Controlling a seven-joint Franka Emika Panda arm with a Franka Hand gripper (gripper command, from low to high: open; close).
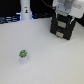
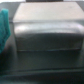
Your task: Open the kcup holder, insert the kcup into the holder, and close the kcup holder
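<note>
We hang just above the holder [image 1: 62, 26], the black box at the far side of the white table [image 1: 45, 62], toward the exterior view's right. The gripper [image 1: 65, 11] sits over its top, and its pale housing blocks the fingers there; the wrist view is blurred and shows no fingertips plainly, so we cannot tell whether the jaws are spread or closed. Nothing appears to be held.

The holder looks shut — no tray of slots shows — so by our reading the step in hand is opening it. To do that well, we should come down in front of the box rather than on top, catch one of the pale handle marks on its face, and pull straight out along the drawer's line. A slanted pull could drag the whole box across the table instead of sliding the tray.

The kcup [image 1: 23, 54] stands upright on the table, well apart from the holder, toward the exterior view's left and nearer the camera — untouched, and not in the way of the drawer.

Behind, a white robot arm's column stands near the back edge, beside dark clutter too blurred to name. In the wrist view a teal shape [image 2: 4, 27] sits beside the holder [image 2: 47, 35]; we cannot say what it is.
</note>
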